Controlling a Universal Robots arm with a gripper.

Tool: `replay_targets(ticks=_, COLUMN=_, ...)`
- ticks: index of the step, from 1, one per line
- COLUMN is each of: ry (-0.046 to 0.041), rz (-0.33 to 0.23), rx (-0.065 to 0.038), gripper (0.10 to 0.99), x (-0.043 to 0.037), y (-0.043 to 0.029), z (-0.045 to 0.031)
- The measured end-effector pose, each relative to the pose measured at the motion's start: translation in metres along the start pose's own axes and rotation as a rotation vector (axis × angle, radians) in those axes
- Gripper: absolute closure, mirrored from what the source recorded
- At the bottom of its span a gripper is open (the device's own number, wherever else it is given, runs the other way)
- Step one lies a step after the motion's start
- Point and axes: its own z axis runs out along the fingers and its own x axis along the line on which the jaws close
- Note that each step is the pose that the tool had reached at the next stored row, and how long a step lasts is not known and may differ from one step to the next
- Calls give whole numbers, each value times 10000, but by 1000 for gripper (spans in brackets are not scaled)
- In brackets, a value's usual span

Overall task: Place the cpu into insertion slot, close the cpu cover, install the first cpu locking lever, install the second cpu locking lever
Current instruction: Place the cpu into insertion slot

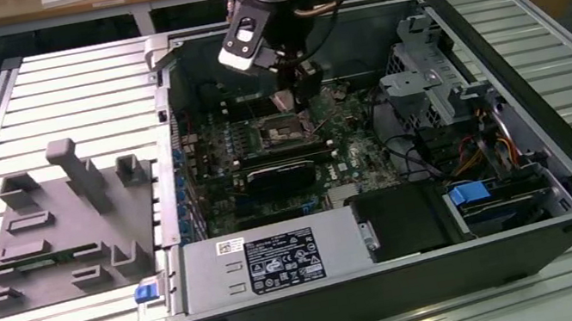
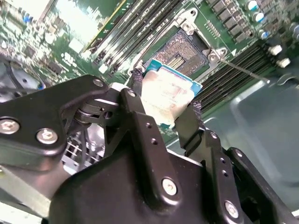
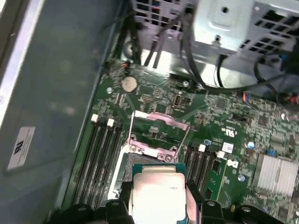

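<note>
Locate the slatted metal table [image 1: 562,1]. The open black computer case [image 1: 401,289] lies on it, with a grey moulded fixture block [image 1: 64,224] beside the case on the exterior view's left.

Inside the case you find:
- the green motherboard [image 1: 260,143] on the case floor at the centre;
- a silver box-shaped power supply [image 1: 268,264] along the near wall;
- a perforated metal drive cage [image 1: 430,84] with cables on the exterior view's right.

The arm reaches in from the far side. The gripper [image 1: 302,92] hangs over the motherboard, inside the case walls.

In both wrist views, the black fingers [image 2: 140,121] pinch the cpu [image 2: 170,88] by two opposite sides. It is a flat square with a dull silver top and a blue-green edge. The cpu sits above the board, apart from the insertion slot [image 2: 183,49], whose dark square contact field lies bare.

In the first wrist view, the cpu cover [image 3: 161,117] stands open at one edge of the insertion slot. It is a thin metal frame, and the board is visible through its window. The cpu hides part of the insertion slot. Long black memory slots [image 3: 96,158] flank it on both sides.
</note>
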Motion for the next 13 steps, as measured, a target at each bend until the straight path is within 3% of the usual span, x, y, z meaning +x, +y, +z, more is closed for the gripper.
replay_targets(ticks=13, ry=-194, rz=2347, rx=-43, gripper=553, x=-1, y=-5, z=59)
